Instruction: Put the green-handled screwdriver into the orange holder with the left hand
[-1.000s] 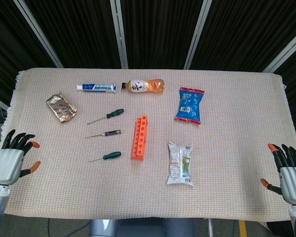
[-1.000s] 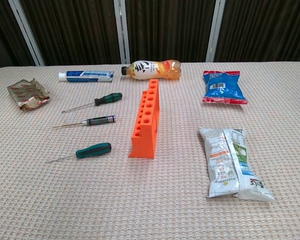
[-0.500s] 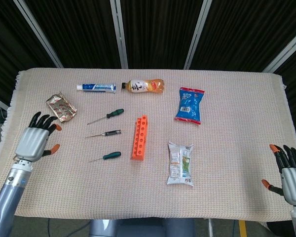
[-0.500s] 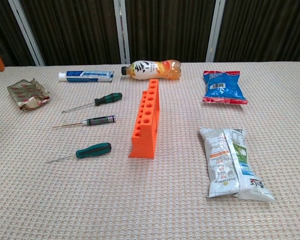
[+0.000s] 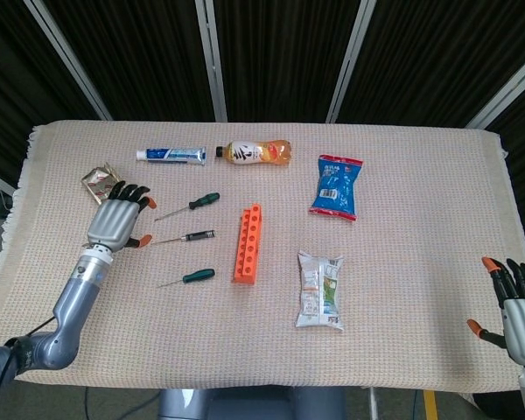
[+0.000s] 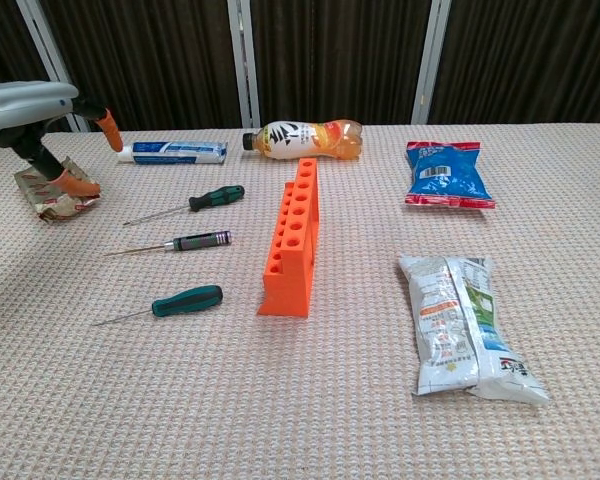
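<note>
Green-handled screwdriver [image 6: 187,300] unmarked; blue snack bag [image 5: 337,186] lettering unreadable.

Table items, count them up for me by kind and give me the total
Screwdrivers: 3, two green-handled and one dark-handled
Snack bags: 3, blue, white, crumpled foil
Drink bottle: 1
Toothpaste tube: 1
Orange holder: 1
Total: 9

Occlusions and crops, both cams

Left hand [image 6: 42,105] cut by chest view's left edge, part of palm and fingers [image 6: 108,131] show; foil packet [image 5: 97,179] partly hidden behind them. Right hand [image 5: 518,308] clipped at head view's bottom-right corner.
</note>
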Motion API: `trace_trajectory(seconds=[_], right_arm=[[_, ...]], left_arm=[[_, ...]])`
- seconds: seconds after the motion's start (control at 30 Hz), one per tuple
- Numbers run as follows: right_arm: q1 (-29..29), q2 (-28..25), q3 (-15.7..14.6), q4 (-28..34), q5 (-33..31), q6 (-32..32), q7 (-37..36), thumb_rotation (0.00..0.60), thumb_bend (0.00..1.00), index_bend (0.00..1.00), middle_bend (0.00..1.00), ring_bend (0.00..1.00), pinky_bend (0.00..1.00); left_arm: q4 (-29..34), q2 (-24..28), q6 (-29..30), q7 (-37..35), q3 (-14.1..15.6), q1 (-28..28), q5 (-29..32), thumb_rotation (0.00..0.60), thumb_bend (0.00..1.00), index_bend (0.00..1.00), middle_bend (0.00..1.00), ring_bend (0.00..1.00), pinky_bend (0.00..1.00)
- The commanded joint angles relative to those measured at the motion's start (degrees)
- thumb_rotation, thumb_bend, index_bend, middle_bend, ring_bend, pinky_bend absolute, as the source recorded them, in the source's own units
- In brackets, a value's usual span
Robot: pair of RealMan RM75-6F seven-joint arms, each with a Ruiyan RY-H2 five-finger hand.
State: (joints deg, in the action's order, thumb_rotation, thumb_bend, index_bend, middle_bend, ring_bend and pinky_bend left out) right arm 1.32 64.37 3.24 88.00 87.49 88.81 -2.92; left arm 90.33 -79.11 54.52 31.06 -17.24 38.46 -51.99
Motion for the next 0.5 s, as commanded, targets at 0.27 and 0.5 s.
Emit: trace_trajectory(seconds=[0.27, 0.5], right_arm=[[-1.18, -0.26, -0.09, 0.09, -0.76, 1.02, -0.06, 0.6, 0.0, 0.06, 0.1, 0.0, 0.04], [-1.23, -0.31, 0.04, 0.18, -1.35, 0.49, 0.2, 0.6, 0.0, 0.06, 0.1, 0.0, 0.04]], left_arm=[[-15.95, -11.95, -2.08, 13.03, -2.47, 13.99, 16.61, 0.6, 0.26, 0.33, 0.12, 0.07, 0.0], [-26.5, -19.45, -2.31, 19.64, -3.41, 21.4, 26.23, 0.6, 0.3, 0.35, 0.12, 0.07, 0.0]])
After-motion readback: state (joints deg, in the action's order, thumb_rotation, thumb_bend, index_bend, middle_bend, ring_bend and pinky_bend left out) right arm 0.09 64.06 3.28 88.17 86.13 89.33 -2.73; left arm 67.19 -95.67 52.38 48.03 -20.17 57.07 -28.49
